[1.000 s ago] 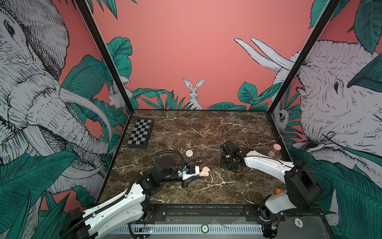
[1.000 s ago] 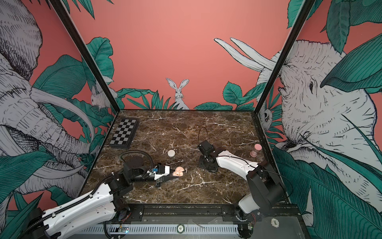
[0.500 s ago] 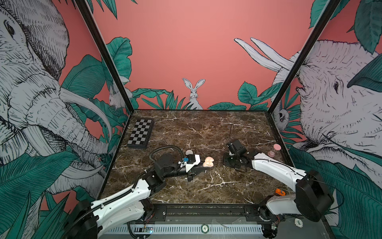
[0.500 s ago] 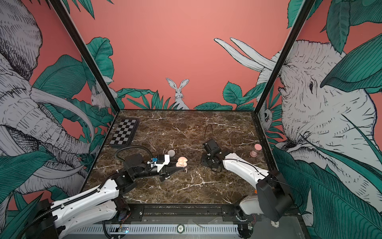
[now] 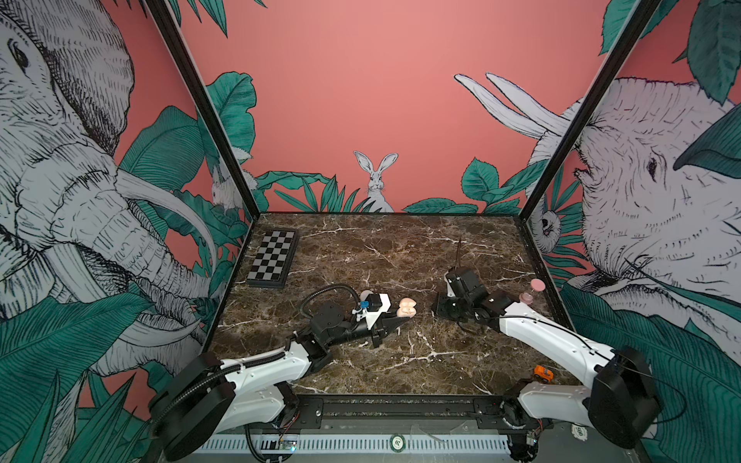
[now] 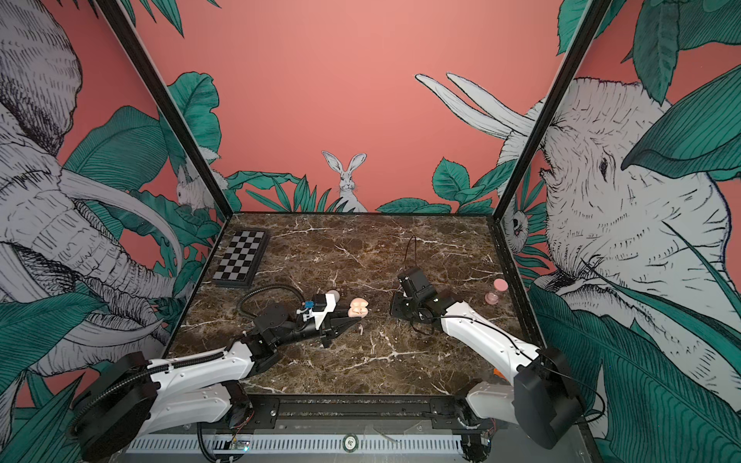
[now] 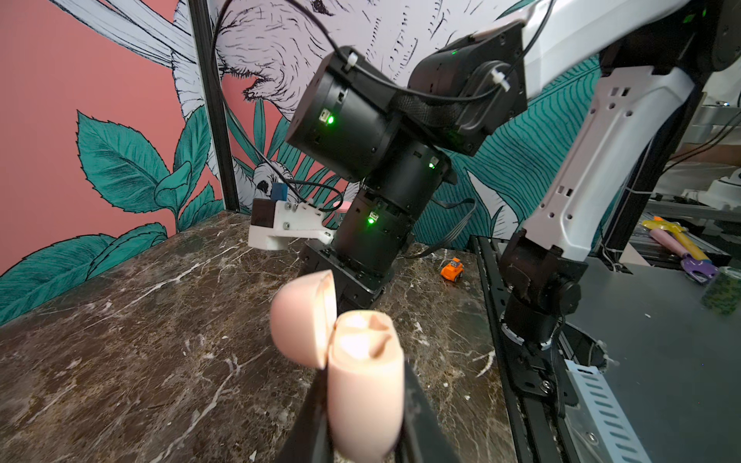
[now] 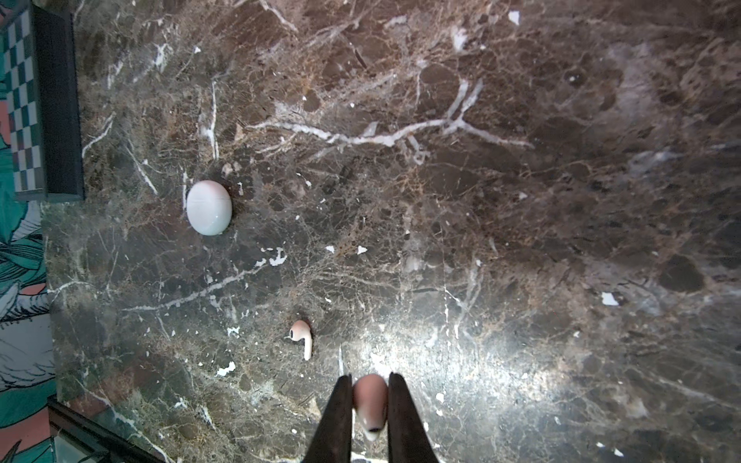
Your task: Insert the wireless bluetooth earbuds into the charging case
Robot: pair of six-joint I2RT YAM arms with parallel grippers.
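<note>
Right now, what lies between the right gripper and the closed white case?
A loose earbud on the marble, shown in the right wrist view. The right gripper pinches a second earbud.

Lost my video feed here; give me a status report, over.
Left claw shut on open charging case. Right claw shut on one earbud. Second earbud loose on marble.

The table (image 8: 521, 200) is polished brown marble, white-veined and glossy under the glare. The charging case (image 7: 363, 385) is smooth, matt pink plastic. Each earbud (image 8: 301, 338) looks like smooth, glossy pale pink plastic.
</note>
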